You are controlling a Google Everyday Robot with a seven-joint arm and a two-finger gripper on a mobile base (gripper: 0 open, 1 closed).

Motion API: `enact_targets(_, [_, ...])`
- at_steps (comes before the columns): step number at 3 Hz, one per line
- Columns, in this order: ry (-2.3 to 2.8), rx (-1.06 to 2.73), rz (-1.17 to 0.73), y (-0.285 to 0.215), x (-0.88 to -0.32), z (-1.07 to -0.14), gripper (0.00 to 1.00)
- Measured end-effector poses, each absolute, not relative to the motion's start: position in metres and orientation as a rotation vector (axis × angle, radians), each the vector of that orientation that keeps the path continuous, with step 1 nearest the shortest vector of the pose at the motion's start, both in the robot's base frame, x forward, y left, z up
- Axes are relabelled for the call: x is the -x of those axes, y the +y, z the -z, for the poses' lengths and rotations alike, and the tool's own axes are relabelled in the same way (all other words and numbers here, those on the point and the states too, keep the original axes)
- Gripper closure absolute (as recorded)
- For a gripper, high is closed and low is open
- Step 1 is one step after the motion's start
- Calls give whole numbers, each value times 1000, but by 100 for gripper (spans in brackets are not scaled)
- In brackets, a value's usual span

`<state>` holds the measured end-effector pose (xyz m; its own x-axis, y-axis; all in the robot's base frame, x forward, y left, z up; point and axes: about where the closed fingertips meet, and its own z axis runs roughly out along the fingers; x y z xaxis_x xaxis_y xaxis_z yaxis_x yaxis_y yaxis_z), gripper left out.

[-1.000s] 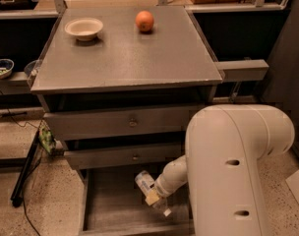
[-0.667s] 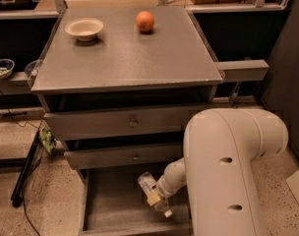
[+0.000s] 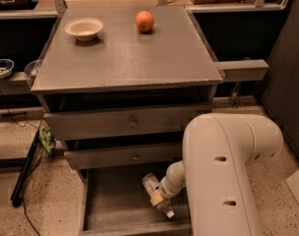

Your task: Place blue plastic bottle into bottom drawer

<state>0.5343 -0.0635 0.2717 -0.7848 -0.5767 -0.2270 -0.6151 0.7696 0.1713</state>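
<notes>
1. The bottom drawer (image 3: 112, 200) stands open. The gripper (image 3: 157, 199) is down inside it, jaws clasped around the bottle (image 3: 149, 183).
2. The bottle sits tilted, low over the drawer floor; I can't tell whether it touches.
3. Left to do, I'd say: release it and withdraw.

Cabinet top (image 3: 139, 58) is matt grey with a faint speckle, metal or laminate, can't tell. The bottom drawer (image 3: 110, 200) has a streaky grey-brown inside. The blue plastic bottle (image 3: 149, 183) is clear, shiny plastic with a pale label. The gripper (image 3: 157, 199), down in that drawer right at the bottle, hangs off an arm (image 3: 228, 171) of smooth cream plastic with a slight sheen. Floor (image 3: 287, 200) looks like speckled stone.
</notes>
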Motion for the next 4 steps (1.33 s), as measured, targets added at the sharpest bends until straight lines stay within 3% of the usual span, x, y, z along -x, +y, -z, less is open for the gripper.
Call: enact_targets(4, [2882, 844, -335, -68, -557, -228, 100])
